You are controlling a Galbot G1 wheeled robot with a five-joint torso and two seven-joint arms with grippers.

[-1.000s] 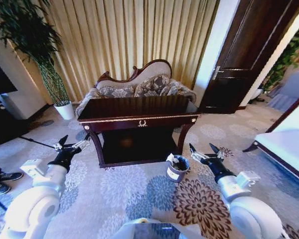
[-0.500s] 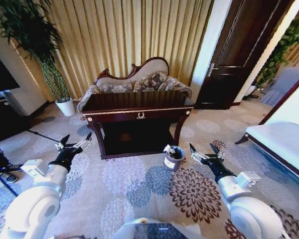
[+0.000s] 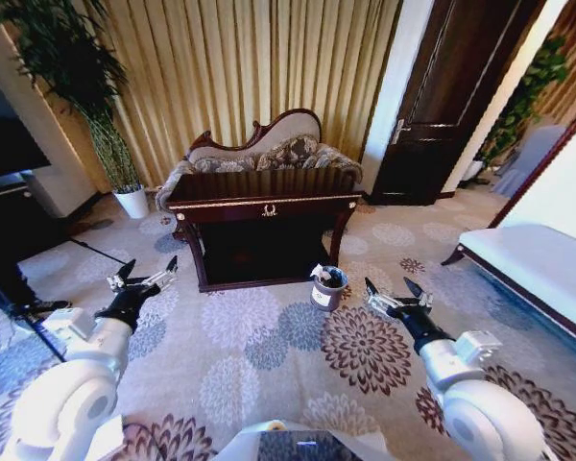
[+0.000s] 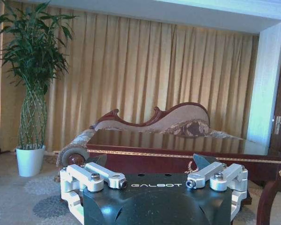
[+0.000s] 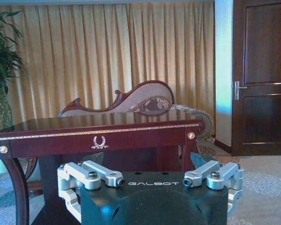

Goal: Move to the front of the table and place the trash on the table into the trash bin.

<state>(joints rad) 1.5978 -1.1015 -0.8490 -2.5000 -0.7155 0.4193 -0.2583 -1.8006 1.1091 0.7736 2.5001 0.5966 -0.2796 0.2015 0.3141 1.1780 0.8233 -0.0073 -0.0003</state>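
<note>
The robot faces the dark reddish-brown glossy wooden table (image 3: 264, 202), both the left gripper (image 3: 142, 280) and right gripper (image 3: 394, 293) forward, apart and empty, the small round dark metal trash bin (image 3: 327, 288) just off the table's front right corner, handy for drops.

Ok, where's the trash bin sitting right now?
In the head view the trash bin stands on the carpet just off the table's front right leg, ahead of the right gripper.
</note>
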